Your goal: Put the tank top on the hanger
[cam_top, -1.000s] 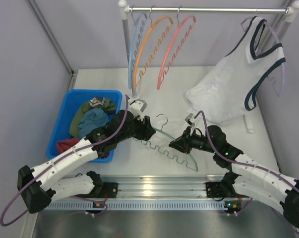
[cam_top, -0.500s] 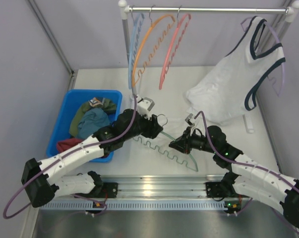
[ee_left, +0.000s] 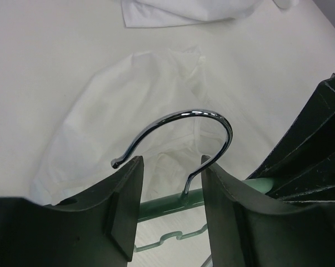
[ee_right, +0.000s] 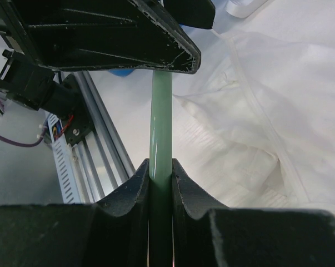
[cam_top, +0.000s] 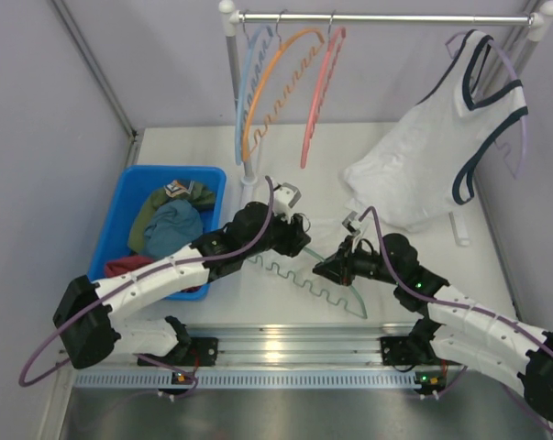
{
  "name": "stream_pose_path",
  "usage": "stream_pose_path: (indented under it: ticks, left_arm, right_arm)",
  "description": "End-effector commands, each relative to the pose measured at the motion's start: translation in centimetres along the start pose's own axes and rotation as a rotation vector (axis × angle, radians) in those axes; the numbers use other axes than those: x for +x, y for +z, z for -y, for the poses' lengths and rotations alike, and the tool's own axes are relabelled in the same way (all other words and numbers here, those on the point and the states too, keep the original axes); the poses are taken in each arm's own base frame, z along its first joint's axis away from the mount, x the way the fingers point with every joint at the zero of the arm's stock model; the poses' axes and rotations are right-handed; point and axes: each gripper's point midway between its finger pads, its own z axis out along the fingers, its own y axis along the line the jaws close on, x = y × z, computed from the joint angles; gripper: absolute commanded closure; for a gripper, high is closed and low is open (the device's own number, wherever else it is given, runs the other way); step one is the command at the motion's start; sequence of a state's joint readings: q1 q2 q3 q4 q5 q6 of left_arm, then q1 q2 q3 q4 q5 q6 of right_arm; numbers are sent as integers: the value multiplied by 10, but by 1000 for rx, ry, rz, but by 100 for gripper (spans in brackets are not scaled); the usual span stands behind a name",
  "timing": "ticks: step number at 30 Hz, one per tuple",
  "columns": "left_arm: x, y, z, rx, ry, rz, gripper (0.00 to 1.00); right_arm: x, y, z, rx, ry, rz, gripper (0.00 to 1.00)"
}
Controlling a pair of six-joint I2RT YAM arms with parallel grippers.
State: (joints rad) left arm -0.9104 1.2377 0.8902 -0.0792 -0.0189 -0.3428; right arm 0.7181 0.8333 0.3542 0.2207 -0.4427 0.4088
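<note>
The sage-green hanger lies tilted over the table between both arms. My right gripper is shut on its upper bar; in the right wrist view the green bar runs straight out from between the closed pads. My left gripper is open at the hanger's top, its fingers standing on either side of the metal hook's stem without clamping it. The plain white tank top lies flat on the white table beyond and under the hanger, with its seams visible in the right wrist view.
A blue bin of coloured clothes sits at the left. The rack rail carries blue, orange and salmon hangers, plus a navy-trimmed white top on a lavender hanger at the right. An aluminium rail runs along the near edge.
My left arm has swung right, a little way along the hanger to its hook, and its jaws now straddle the hook stem. The hangers on the rail have swung a little. The right arm has stayed still.
</note>
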Motion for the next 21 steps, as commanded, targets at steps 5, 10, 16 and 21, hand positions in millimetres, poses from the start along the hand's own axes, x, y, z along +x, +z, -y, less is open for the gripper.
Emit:
stream_pose_path:
  ticks: [5, 10, 16, 21]
  left_arm:
    - [-30, 9, 15, 27, 29, 108, 55]
    - [-29, 13, 16, 15, 38, 111, 70]
    - [-28, 17, 16, -15, 79, 94, 100]
    - [-30, 17, 19, -30, 119, 103, 100]
  right_arm:
    - [-29, 2, -18, -73, -67, 102, 100]
    - [-29, 2, -19, -73, -69, 104, 100]
    - [-25, 3, -13, -46, -59, 90, 100]
    - [-21, 2, -4, 10, -42, 63, 98]
